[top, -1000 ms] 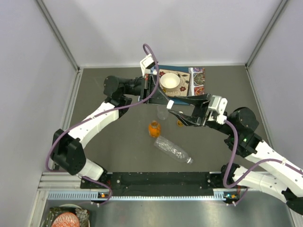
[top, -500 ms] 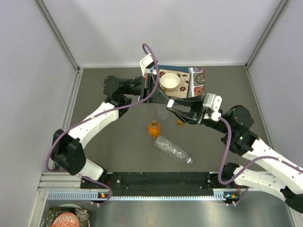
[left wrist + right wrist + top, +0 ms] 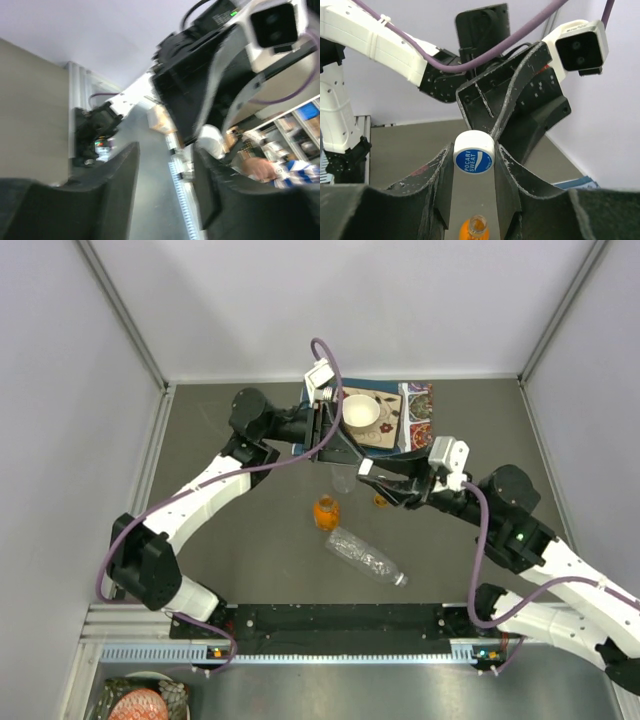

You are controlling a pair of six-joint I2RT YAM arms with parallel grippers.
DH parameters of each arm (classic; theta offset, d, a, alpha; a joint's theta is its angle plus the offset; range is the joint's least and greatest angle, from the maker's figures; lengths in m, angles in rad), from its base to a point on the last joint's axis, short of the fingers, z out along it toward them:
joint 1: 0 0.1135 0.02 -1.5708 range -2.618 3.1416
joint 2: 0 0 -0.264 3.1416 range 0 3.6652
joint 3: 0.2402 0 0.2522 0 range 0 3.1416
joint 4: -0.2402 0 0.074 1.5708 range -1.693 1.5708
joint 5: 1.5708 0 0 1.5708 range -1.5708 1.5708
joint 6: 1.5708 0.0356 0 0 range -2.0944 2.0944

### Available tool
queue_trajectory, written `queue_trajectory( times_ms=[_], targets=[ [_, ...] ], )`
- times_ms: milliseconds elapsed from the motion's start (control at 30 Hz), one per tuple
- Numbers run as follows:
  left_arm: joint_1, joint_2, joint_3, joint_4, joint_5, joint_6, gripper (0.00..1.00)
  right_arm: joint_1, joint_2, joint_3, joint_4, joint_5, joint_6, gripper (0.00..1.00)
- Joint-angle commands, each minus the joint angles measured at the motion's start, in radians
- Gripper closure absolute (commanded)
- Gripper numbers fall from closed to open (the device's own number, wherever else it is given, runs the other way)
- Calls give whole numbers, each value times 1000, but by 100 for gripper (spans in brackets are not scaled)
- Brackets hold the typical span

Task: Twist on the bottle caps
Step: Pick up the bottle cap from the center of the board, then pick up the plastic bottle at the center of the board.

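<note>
My right pincer (image 3: 474, 166) has fingers (image 3: 512, 182) of black matt plastic, rough and scuffed whitish along the edges. The cap (image 3: 474, 157) is smooth white plastic with a glossy blue printed top. The orange bottle (image 3: 477, 229) looks like translucent plastic, with a clear neck. From above I see the lying bottle (image 3: 365, 557) is clear ribbed plastic that catches the light. The table (image 3: 230, 540) is a dark matt sheet, the bowl (image 3: 359, 412) white and glossy. The rail (image 3: 300, 652) is bare metal — aluminium by its look. The arm shells (image 3: 205, 490) are smooth white plastic.
</note>
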Motion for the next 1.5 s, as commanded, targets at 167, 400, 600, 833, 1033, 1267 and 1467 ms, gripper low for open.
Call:
queue_trajectory(
  times_ms=[167,400,600,833,1033,1267,1467],
  targets=[
    [-4,3,286,-1151,-323,1185,19,4,-182,178,-340,56,113,88],
    [-218,-27,150,-1338,-711,1754,7,4,-225,280,-533,220,165,86],
    [-398,14,59,-1371,-863,1991,4,4,-218,307,-572,349,180,86],
    [-463,80,-19,-1368,-866,2179,2,4,-221,348,-592,366,183,84],
    [-481,122,-27,-1442,-864,2313,2,4,-227,366,-607,366,180,84],
    [-489,166,-112,-1363,-944,2361,2,4,-227,373,-611,360,180,83],
    [-486,212,-143,-1299,-993,2352,2,4,-225,380,-618,357,183,83]
  ],
)
